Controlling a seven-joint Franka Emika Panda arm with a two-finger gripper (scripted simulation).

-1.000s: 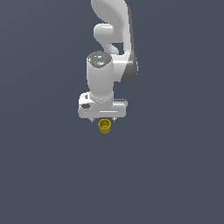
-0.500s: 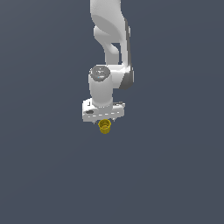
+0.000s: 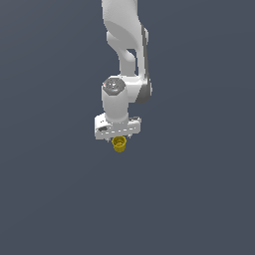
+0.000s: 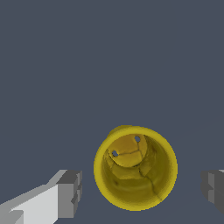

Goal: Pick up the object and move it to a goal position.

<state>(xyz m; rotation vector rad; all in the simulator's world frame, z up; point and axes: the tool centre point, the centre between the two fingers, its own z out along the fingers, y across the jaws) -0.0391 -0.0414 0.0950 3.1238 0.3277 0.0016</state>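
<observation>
Since half a second ago the arm has come lower in the exterior view, so that the gripper [image 3: 118, 137] now sits nearly on top of the yellow cup [image 3: 119, 144], while the cup itself stays at the same place on the dark grey floor [image 3: 199, 199].

From the wrist view the pincer [image 4: 142, 190] is wide open. One grey fingertip [image 4: 70, 194] stands on one side of the cup [image 4: 135, 167] and the other fingertip [image 4: 213, 187] on the opposite side, and a clear gap of floor shows between each pad and the cup wall. So the fingers touch nothing and hold nothing. The cup lies between the two pads, a little nearer to the first one, but not exactly on the line that joins them.

In the exterior view nearly the whole cup shows under the white hand, directly below its middle. Whether the fingertips already reach down beside the cup wall I cannot tell from there.

The cup is bright yellow, round and upright, with its hollow opening turned up to the camera. Its rim is wider than its bottom. Inside, the wall has thin crack-like lines, and on the inner bottom two small dark holes are visible.
</observation>
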